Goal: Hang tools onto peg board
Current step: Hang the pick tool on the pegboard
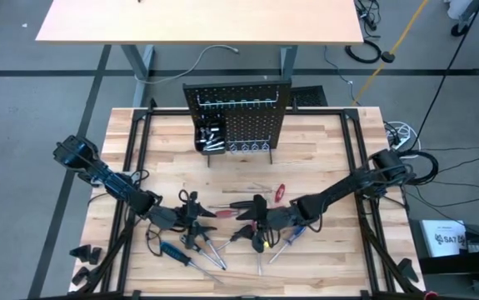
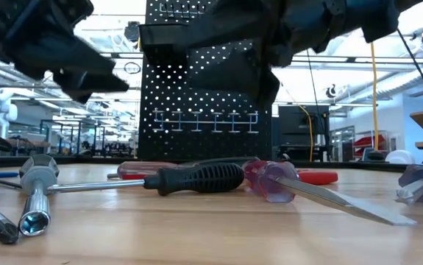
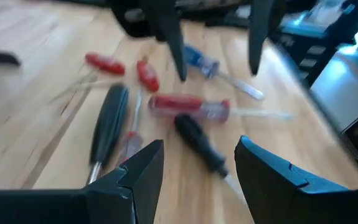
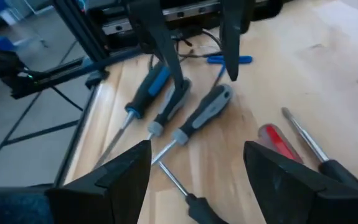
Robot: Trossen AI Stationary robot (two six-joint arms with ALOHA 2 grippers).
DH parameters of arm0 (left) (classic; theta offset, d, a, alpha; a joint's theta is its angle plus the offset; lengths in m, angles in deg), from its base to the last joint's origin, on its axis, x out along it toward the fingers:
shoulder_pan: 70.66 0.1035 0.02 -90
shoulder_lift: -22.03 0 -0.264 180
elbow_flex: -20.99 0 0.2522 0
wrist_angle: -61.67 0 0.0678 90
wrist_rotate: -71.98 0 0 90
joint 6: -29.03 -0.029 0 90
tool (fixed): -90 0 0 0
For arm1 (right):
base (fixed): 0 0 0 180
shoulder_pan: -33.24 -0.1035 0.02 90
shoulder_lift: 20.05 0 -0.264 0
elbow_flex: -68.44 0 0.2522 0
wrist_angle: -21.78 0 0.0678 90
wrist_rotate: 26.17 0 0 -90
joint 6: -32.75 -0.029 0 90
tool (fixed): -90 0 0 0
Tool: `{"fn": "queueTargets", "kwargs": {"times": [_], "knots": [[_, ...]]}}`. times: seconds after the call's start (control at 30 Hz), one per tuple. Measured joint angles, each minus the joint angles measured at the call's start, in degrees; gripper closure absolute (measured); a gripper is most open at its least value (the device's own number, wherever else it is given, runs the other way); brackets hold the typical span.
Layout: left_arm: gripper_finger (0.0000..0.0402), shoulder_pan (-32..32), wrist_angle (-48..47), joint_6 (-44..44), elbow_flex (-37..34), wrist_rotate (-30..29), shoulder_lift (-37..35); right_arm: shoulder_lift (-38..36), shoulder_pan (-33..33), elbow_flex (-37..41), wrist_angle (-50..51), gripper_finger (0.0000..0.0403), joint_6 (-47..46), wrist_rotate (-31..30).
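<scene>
Both pincers hang spread and empty over the tools scattered on the near half of the tabletop — the left pincer above black- and blue-handled drivers, the right pincer facing it, with red-handled screwdrivers lying between and behind them. The peg board stands upright at the far edge, well apart from the loose tools — its small black bin on its left side.

Overhead slanting down, tabletop-level toward the peg board, two blurry, apparently close wrist views over shared tools.
</scene>
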Motion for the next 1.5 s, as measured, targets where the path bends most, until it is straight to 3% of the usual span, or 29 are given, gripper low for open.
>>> {"fn": "queueTargets", "kwargs": {"times": [0.3,0.4,0.6,0.73,0.87,1.07,1.27,1.5], "knots": [[0.0204,0.0,-14.5,5.5,1.0,-0.8,-5.7,0.6,1.0,0.0,1.2,0.0156,0.6,0.0],[0.0204,-0.1,-26.7,5.7,4.9,-0.8,-10.9,0.6,1.3,0.0,1.7,0.0156,1.6,0.0],[0.0204,-0.1,-64.9,15.4,16.2,2.4,-15.4,0.6,1.3,0.0,3.8,0.0156,1.9,0.0],[0.0204,-0.1,-75.1,23.7,17.6,9.6,-14.8,0.6,1.3,0.0,5.6,0.0156,2.4,0.0],[0.0204,-0.1,-84.8,33.4,17.6,10.3,-12.5,0.6,1.3,0.0,6.9,0.0156,3.0,-0.2],[0.0204,-0.1,-88.3,38.7,17.6,11.9,-8.6,0.6,1.3,0.0,7.4,0.0156,3.2,-0.1],[0.0204,-0.9,-88.3,37.5,17.6,18.8,-4.6,0.6,1.3,0.0,7.7,0.0156,3.2,0.0],[0.0204,-1.6,-87.5,37.1,17.4,18.3,-1.0,0.5,1.2,0.0,8.0,0.0156,3.4,0.0]]}}
